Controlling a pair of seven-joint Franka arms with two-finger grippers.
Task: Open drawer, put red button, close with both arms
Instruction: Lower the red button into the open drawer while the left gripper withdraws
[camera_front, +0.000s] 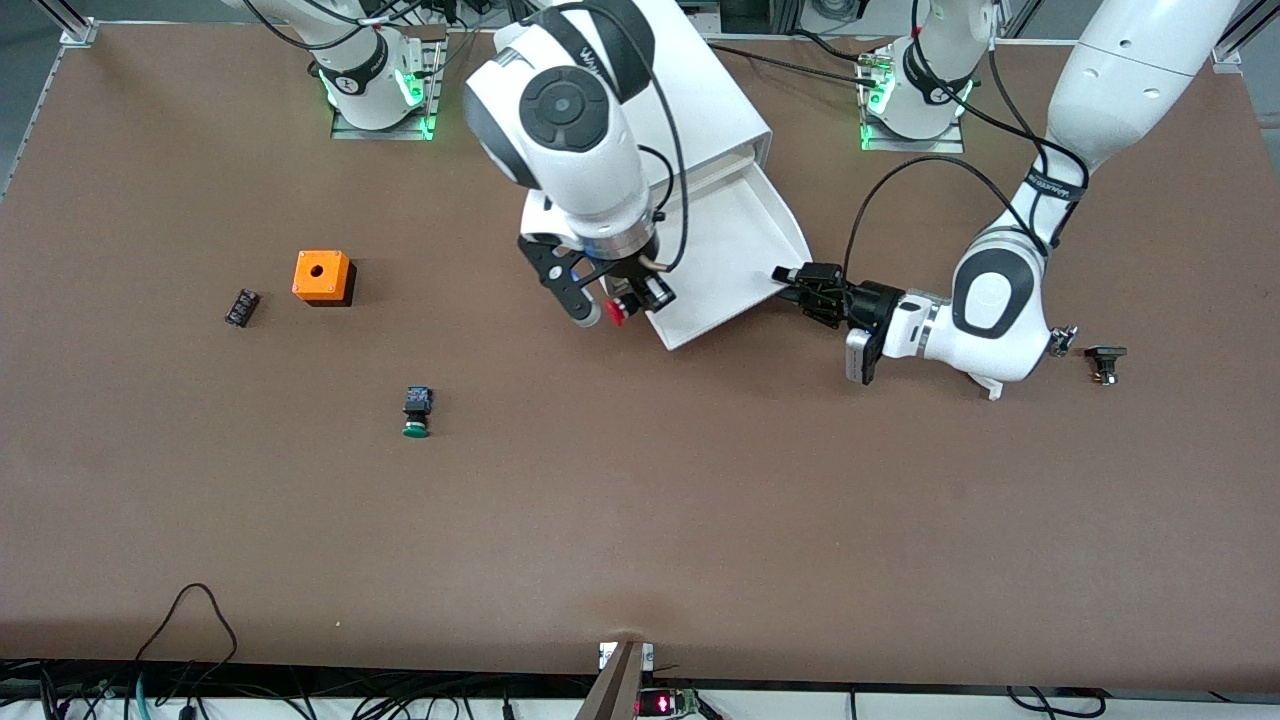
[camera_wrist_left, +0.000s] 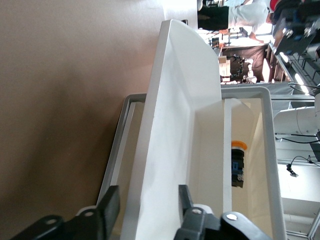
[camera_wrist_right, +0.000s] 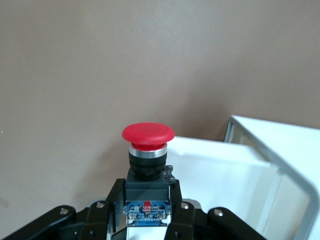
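1. Now the placing step is in hand: the drawer (camera_front: 735, 250) stands pulled out of the white cabinet (camera_front: 700, 90), which sits near the tabletop (camera_front: 640, 520) edge where the arm bases stand, about midway along it.
2. The right tool (camera_front: 615, 305) is clamped on the black body of the red button (camera_front: 614, 312), and hangs over the drawer's front corner that lies toward the right arm's end; in the right wrist view the button (camera_wrist_right: 148, 134) sits just outside the drawer's wall (camera_wrist_right: 210, 165).
3. The left tool (camera_front: 800, 285) is at the drawer's other front corner, its fingers (camera_wrist_left: 109, 205) standing either side of the drawer's front wall (camera_wrist_left: 165, 150); whether they pinch it cannot be told.
4. Next, by judgement, the right arm needs a short carry over the wall to a bare part of the drawer floor before letting go.
5. Closing remains undone.
6. A green button (camera_front: 416, 412) and an orange box (camera_front: 322, 276) lie toward the right arm's end.
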